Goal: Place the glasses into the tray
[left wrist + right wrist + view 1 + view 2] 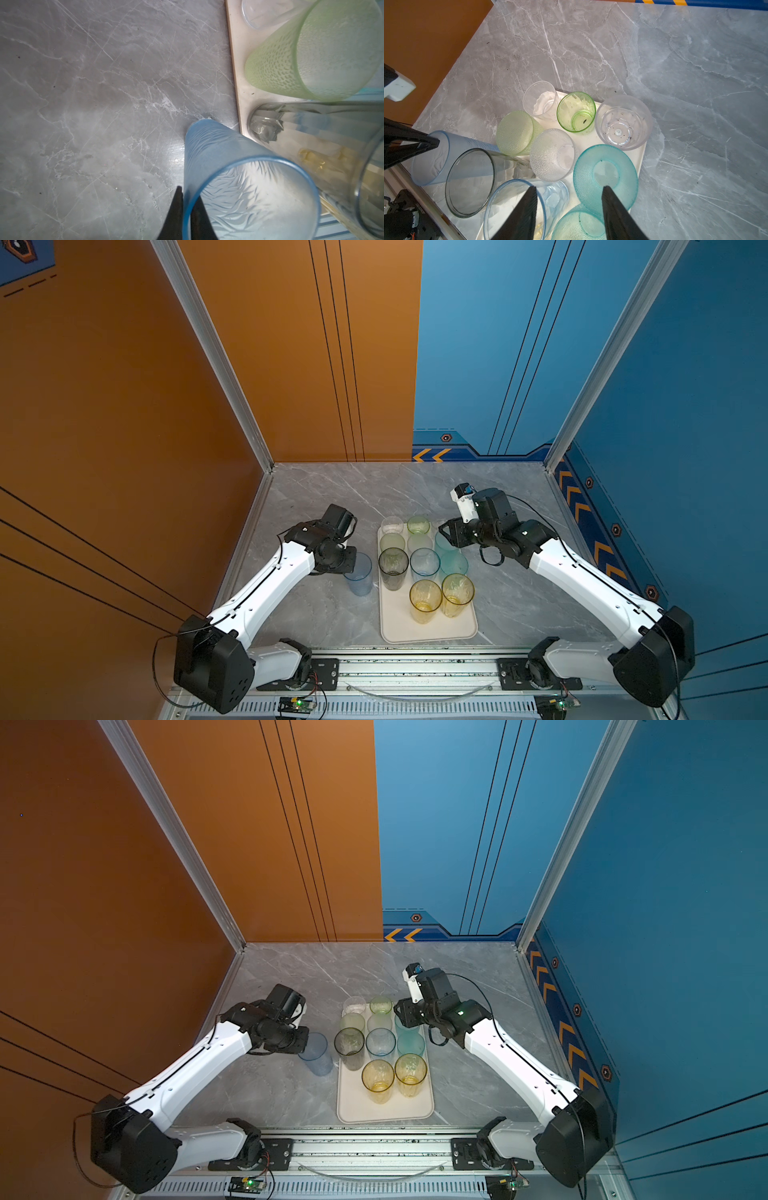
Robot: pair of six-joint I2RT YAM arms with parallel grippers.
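Note:
A tall light blue glass (360, 577) (318, 1057) (209, 145) stands upright on the marble table just left of the tray (428, 631) (386, 1114). My left gripper (350, 563) (188, 209) is shut on its rim, one finger inside and one outside. The cream tray holds several glasses: clear, green, smoky grey (393, 566), light blue, teal (606, 172) and two yellow (425, 598). My right gripper (451, 534) (570, 188) hovers open over the teal glasses at the tray's far right, holding nothing.
Orange wall panels close the left side and blue ones the right, with metal posts at the back corners. A metal rail (415, 668) runs along the table's front edge. Bare marble (332, 489) lies behind and beside the tray.

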